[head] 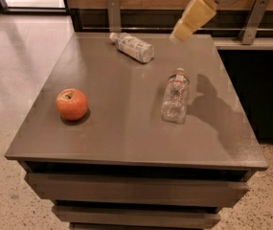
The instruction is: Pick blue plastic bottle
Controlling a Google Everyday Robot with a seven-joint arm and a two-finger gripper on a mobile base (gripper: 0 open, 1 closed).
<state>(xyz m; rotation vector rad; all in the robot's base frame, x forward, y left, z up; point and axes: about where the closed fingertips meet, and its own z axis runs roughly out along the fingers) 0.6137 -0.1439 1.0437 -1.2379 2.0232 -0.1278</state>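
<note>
Jaws cannot be told as spread or pressed together from this angle: the gripper (pixel 180 31) shows only as a pale yellow block in the air over the back edge of the grey table (pixel 126 138). To its left, well apart from it, the blue plastic bottle (pixel 133 47) lies on its side near the back edge (its white cap seems to point back-left). 1 clear ribbed bottle (pixel 176 97) lies toward the right, and 1 apple (pixel 72 104) sits at the left.
</note>
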